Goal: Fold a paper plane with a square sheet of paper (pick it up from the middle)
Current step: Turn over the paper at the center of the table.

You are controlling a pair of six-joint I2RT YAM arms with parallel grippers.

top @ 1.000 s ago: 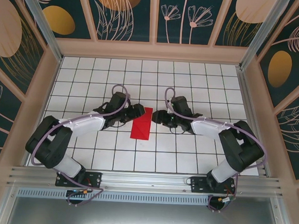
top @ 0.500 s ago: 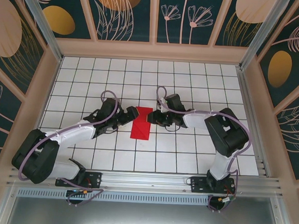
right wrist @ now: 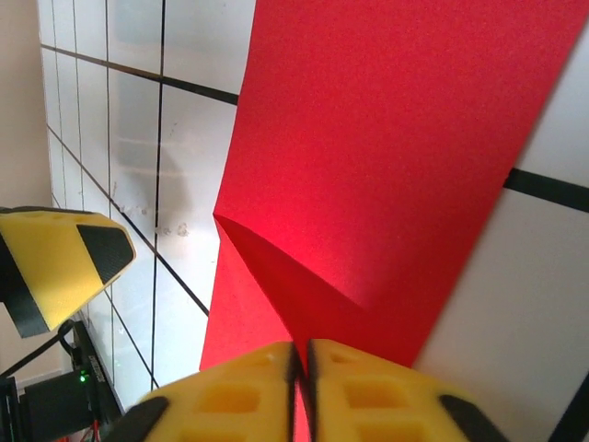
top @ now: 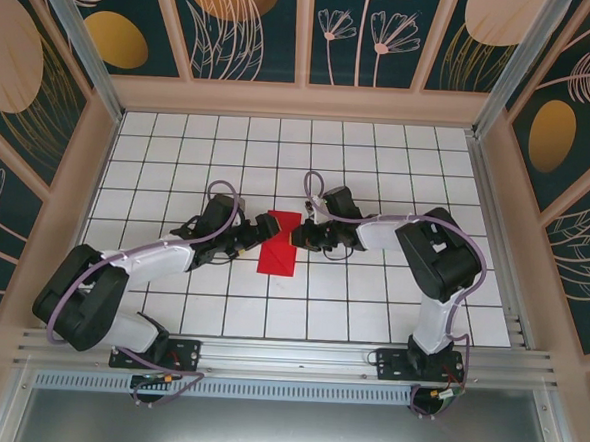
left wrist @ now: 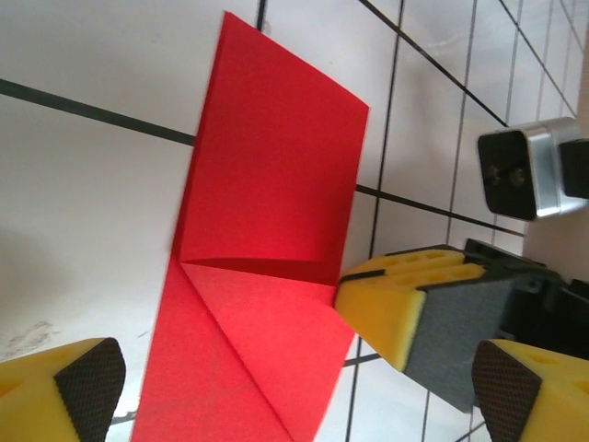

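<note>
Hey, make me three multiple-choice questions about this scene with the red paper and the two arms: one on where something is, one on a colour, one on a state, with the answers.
1. Where does the red paper lie?
A. On the table, between the two grippers
B. In the table's far left corner
C. On the metal rail at the near edge

2. What colour are the fingers of the right gripper?
A. Blue
B. Yellow
C. Green

3. How does the left gripper stand?
A. Shut on the paper
B. Shut on nothing
C. Open

Answers:
1 A, the top view shows the paper on the grid with a gripper at each side.
2 B, the right wrist view shows yellow fingers.
3 C, the left wrist view shows its fingers far apart.
</note>
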